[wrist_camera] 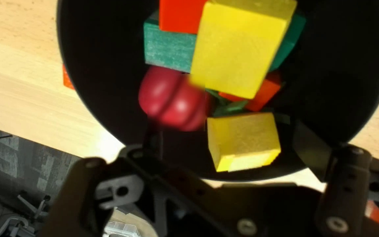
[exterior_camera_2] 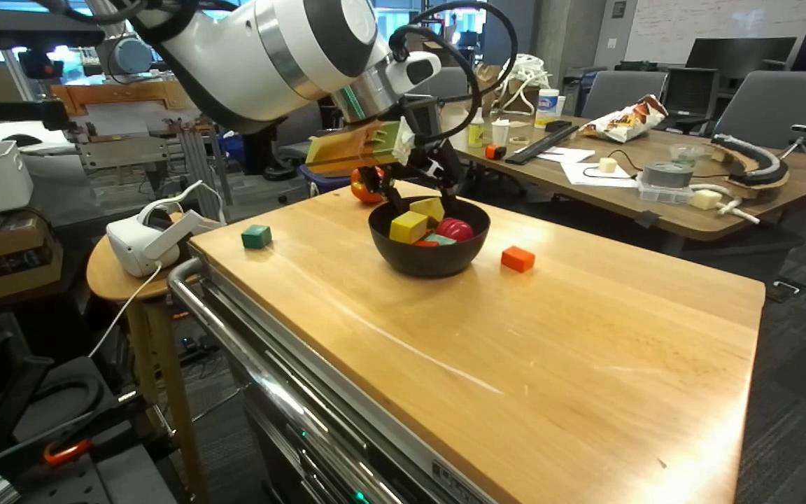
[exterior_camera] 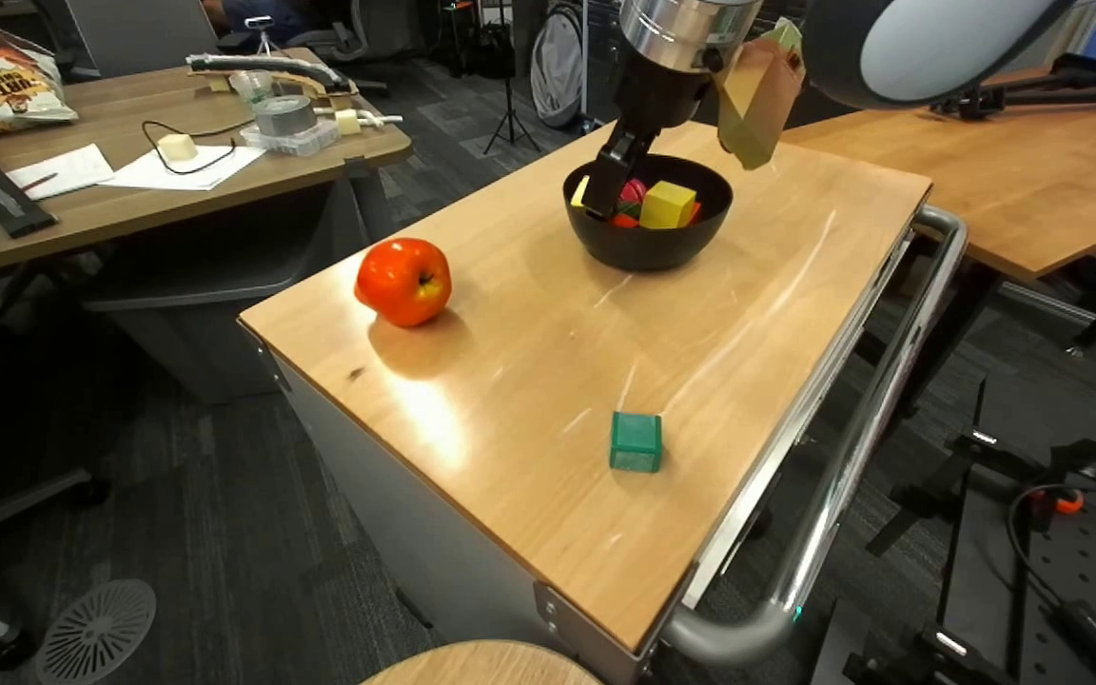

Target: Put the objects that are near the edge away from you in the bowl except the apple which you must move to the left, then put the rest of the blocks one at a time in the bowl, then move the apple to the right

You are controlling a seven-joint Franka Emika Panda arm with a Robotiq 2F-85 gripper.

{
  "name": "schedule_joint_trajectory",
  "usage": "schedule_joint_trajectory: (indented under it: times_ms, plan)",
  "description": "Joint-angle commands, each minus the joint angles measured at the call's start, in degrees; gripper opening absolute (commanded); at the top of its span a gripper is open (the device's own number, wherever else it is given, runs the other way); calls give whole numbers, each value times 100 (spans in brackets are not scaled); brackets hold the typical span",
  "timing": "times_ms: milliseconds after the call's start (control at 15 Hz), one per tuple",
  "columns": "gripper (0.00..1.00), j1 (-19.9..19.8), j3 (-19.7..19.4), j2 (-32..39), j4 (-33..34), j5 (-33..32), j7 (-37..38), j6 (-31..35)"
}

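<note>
The black bowl (exterior_camera: 648,249) stands on the wooden table in both exterior views. Inside it I see the dark red toy (wrist_camera: 173,98), a yellow block (wrist_camera: 239,49), a green block (wrist_camera: 169,46) and a red-orange block (wrist_camera: 183,14). About level with the bowl's rim, my gripper (wrist_camera: 232,144) is open, its fingers standing apart on both sides of another yellow block (wrist_camera: 243,141) with gaps to each. A green cube (exterior_camera: 636,441) lies on the table. Close beside the bowl sits a red-orange block (exterior_camera_2: 518,259). The apple (exterior_camera: 404,282) rests near a table edge, partly hidden behind the gripper in an exterior view.
A metal handle rail (exterior_camera_2: 270,392) runs along one table side. A white headset (exterior_camera_2: 147,238) lies on a round stool by the table corner. Another desk (exterior_camera_2: 662,150) holds a snack bag (exterior_camera_2: 627,120), tape and papers.
</note>
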Motion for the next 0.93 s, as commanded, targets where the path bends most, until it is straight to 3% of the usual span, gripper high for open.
schedule_joint_trajectory:
  times_ms: [0, 267, 333, 667, 867]
  plan:
    - [100, 106, 332, -565, -197, 1486, -1176, -581]
    - [100, 188, 1037, -1040, -335, 3419, -2734, -1286]
    - [100, 881, 485, -1347, -419, 3856, -3133, -1604]
    - [100, 1616, 89, -2030, -496, 3699, -3323, -2831]
    - [100, 1878, -47, -2261, -760, 3643, -3289, -3084]
